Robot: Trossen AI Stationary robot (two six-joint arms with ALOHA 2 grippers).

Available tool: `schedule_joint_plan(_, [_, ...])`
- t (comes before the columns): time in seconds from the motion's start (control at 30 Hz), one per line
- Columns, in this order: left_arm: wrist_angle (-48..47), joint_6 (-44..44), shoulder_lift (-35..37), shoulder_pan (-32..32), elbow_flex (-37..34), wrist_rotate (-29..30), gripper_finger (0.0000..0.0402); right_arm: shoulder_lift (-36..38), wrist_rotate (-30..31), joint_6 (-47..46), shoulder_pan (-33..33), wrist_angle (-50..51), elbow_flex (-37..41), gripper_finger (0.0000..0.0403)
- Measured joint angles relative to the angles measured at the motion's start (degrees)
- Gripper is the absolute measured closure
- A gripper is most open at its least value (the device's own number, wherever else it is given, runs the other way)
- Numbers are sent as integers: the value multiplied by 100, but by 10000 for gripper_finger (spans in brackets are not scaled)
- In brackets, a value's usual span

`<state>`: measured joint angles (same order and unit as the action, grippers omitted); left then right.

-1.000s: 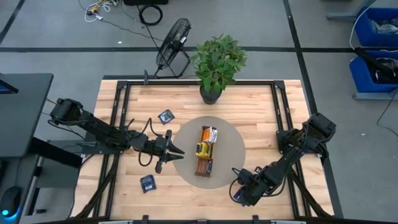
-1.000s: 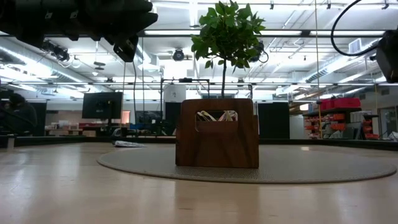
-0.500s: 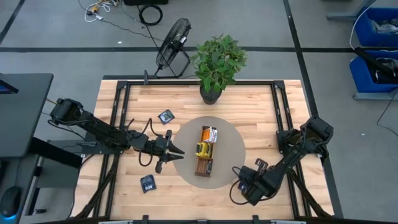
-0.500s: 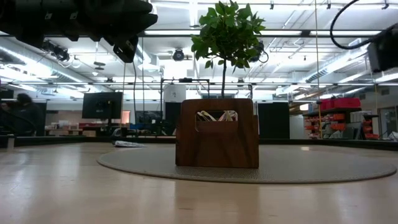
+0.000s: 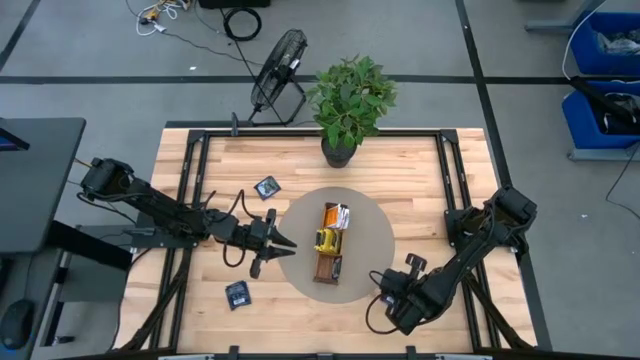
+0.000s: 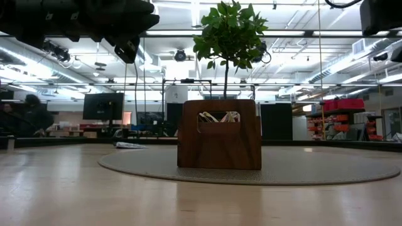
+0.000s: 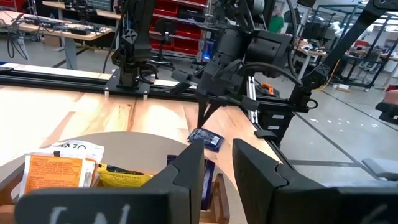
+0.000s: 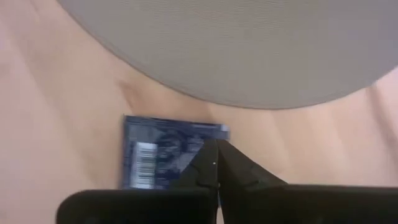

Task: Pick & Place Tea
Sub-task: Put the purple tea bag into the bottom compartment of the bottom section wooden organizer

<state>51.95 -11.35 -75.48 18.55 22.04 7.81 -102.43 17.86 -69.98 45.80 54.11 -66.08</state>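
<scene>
A navy sachet [image 8: 163,152] sits under my right gripper [image 8: 216,149], near the table's near edge, just off the round grey mat [image 5: 372,232]. That gripper [image 5: 384,301] points down and is shut on nothing. My left gripper [image 7: 217,174] is open and hovers level at the mat's left edge [image 5: 283,243], touching nothing. The wooden tray [image 5: 329,256] on the mat holds orange [image 7: 53,174], yellow [image 7: 124,177] and navy sachets. Two more navy sachets [image 5: 266,186] [image 5: 237,294] lie flat on the bare wood. My right gripper has nothing between its two shut fingers, coming from above and pointing down. The navy sachet lies flat on the table to one side of the fingertips.
A potted plant [image 5: 345,100] stands at the table's far edge, with a fan [image 5: 278,70] on the floor beyond it. In the low view the tray's end wall [image 6: 219,134] stands upright on the mat. Bare wood lies to the left and right of the mat.
My right arm has risen; in the low view it climbs toward the top of the picture. In the high view its gripper has shifted slightly toward the mat. My left arm has kept still.
</scene>
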Motion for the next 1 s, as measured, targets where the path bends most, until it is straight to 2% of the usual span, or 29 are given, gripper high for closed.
schedule_joint_plan(0.17, [-1, 0, 0, 0, 0, 0, 314, 9, -250, -262, 34, -164, 123, 362])
schedule_joint_plan(0.47, [-45, -1, 0, 0, -2, 0, 314, 11, -525, -526, 59, -770, 555, 209])
schedule_joint_plan(0.6, [-45, 0, 0, 0, -2, 0, 314, 22, -618, -500, 52, -1009, 731, 165])
schedule_joint_plan(0.8, [-47, 0, 0, 0, -2, 0, 314, 72, -631, -541, 61, -1615, 1184, 172])
schedule_joint_plan(1.0, [-51, 0, 0, 0, -2, 0, 314, 98, -650, -348, 66, -1843, 1317, 224])
